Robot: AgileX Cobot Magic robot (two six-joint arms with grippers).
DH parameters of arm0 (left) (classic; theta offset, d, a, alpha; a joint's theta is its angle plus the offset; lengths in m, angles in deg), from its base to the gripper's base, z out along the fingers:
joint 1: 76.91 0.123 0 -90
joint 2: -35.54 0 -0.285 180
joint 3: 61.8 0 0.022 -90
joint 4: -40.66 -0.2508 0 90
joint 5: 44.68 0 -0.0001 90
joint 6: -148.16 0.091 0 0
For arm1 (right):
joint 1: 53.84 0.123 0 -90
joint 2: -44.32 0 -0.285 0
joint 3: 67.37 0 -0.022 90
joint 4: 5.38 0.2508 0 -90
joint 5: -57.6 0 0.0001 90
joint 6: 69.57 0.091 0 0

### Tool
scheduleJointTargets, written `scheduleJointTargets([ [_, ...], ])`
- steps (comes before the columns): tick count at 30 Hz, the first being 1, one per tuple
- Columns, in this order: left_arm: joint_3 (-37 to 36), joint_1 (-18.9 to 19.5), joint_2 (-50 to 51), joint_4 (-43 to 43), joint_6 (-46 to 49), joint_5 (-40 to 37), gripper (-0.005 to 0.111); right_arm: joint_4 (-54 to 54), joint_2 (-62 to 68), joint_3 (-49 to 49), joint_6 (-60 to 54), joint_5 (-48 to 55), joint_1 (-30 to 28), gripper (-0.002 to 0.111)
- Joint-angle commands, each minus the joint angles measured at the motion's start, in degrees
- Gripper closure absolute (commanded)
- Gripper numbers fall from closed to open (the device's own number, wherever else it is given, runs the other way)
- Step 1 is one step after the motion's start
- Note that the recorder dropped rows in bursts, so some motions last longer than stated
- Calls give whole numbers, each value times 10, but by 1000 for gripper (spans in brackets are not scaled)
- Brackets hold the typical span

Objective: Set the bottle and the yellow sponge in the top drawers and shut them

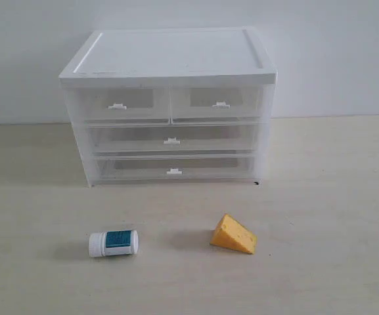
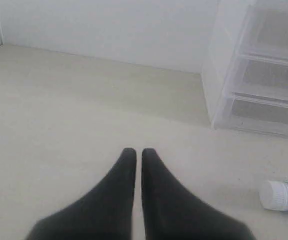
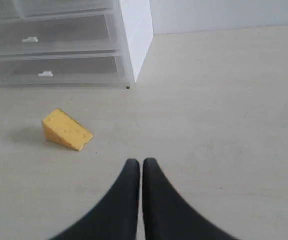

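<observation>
The white pill bottle (image 1: 113, 243) with a teal label lies on its side on the table, front left; its capped end also shows in the left wrist view as the bottle (image 2: 282, 196). The yellow sponge (image 1: 232, 234), a cheese-like wedge, rests front right, seen also as the sponge (image 3: 66, 130). Both top drawers, left (image 1: 118, 104) and right (image 1: 219, 102), sit pushed in. My left gripper (image 2: 135, 152) is shut and empty, well apart from the bottle. My right gripper (image 3: 138, 162) is shut and empty, apart from the sponge. Neither gripper shows in the exterior view.
The white-topped cabinet (image 1: 169, 56) stands at the back against a pale wall, with two full-width lower drawers (image 1: 171, 140) shut. The cabinet's side (image 3: 136, 30) shows in the right wrist view. The table is light wood grain.
</observation>
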State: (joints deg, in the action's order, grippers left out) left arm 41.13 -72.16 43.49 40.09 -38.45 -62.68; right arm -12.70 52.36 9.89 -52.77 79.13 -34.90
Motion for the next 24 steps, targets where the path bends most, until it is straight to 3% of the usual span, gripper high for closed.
scheduleJointTargets([
  [1,-1,0,-2,-4,-5,0,103,-5,-3,0,-2,-4,0,108],
  [3,-1,0,-2,34,-44,-4,103,-5,-3,0,-2,-4,0,108],
  [7,-1,0,-2,216,-209,-44,103,-5,-3,0,-2,-4,0,108],
  [11,-1,0,-2,389,-235,-52,103,-5,-3,0,-2,-4,0,108],
  [24,-1,0,-2,417,-211,9,103,-5,-3,0,-2,-4,0,108],
])
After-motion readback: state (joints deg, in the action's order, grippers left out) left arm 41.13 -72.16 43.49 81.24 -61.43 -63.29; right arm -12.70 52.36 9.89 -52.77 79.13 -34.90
